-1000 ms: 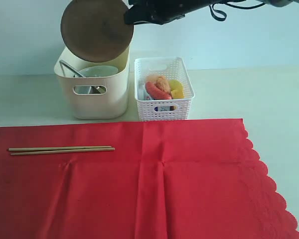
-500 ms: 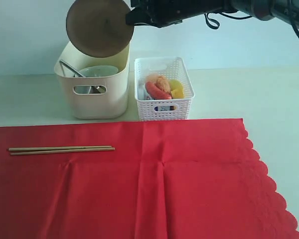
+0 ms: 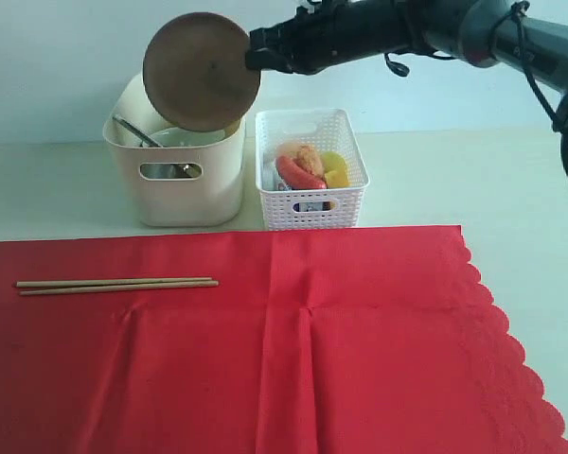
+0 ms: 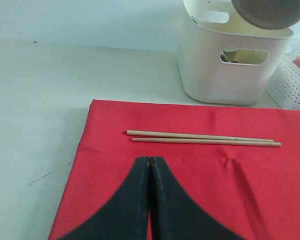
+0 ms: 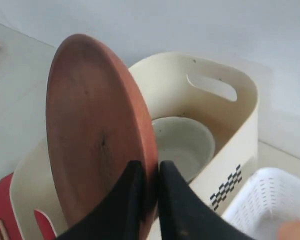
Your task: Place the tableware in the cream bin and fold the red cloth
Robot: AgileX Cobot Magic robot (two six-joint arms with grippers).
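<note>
I noted right pincer [image 5: 150, 169] clamped on rim of round brown plate [image 3: 201, 71], held on edge above tall cream plastic bin [image 3: 175, 199]. Left pincer [image 4: 150, 161] closed, empty; wooden chopsticks [image 4: 202, 138] lay beyond tips.

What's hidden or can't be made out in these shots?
- Exterior view: the wall of the cream bin and the brown plate hide most of the bin's contents.
- Exterior view: the lattice wall of the white basket hides what lies low inside.
- Exterior view: the frame cuts off the left and near edges of the red cloth.
- Left wrist view: the frame cuts off the left hand; only shut tips show.
</note>
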